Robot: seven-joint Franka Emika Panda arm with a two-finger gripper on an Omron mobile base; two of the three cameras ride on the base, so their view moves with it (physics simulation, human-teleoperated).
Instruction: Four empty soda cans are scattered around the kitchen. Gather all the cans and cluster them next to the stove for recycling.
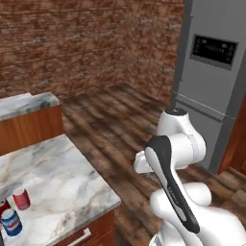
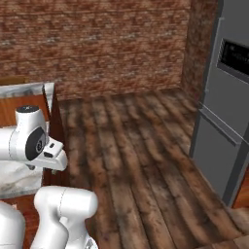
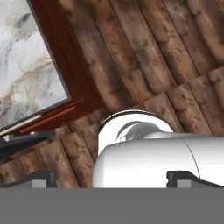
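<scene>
- While the white arm folds up over the plank floor, the biggest thing in the left base view is the grey refrigerator, standing against the brick wall at the right.
- Marble counter fills the lower left of that view, with a wooden cabinet front below its edge; a raised marble-topped ledge stands at its back edge, joined to it.
- From the hand view, a corner of the marble counter lies at the upper left, over dark wood trim, with floor planks across the rest.
- The claw shows its two dark tips at the bottom of the hand view, set far apart, wide and holding nothing; it faces the floor beside the counter.
- Three soda cans sit close together at the near left corner of the counter in the left base view: a red can, a blue can with a white and red logo just in front of it, and another red can cut by the frame edge.
- All three stand upright on the marble, well apart from the claw.
</scene>
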